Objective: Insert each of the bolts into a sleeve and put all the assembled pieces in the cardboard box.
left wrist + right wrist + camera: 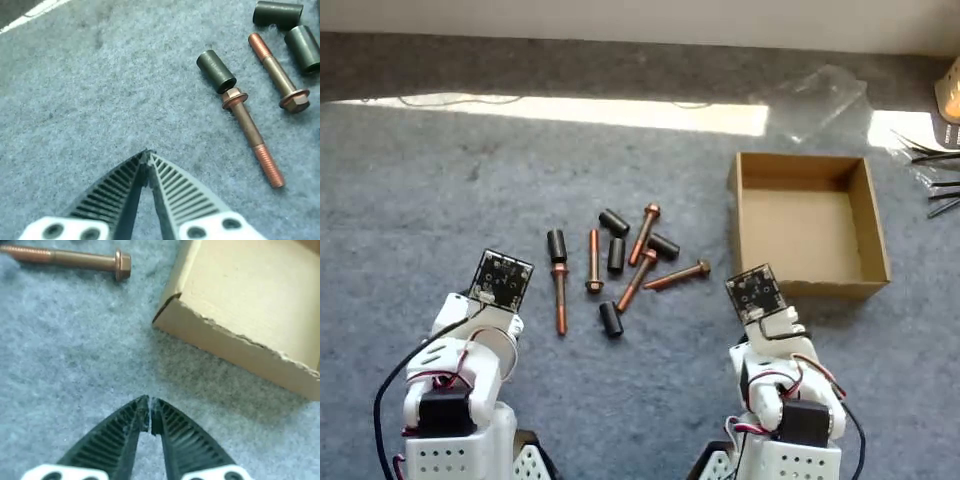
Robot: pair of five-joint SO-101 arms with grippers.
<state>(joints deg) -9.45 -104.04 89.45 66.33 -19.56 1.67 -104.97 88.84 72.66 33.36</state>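
left pincer [148,156] closed; nearest bolt [252,137] head toward sleeve [216,71].

A grey, carpet-like covering [440,200] spreads over the tabletop. Toward 12 o'clock a bright band of light [620,112] crosses it, below a pale strip [620,18] along the far edge. A crumpled clear plastic bag [815,95] lies at 2 o'clock, and thin black strips [938,186] at 3 o'clock.

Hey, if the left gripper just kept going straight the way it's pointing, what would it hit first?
The way looks free, though depth is unclear: the left gripper, shut, points at bare carpet, and the nearest sleeve and bolt lie off to one side.
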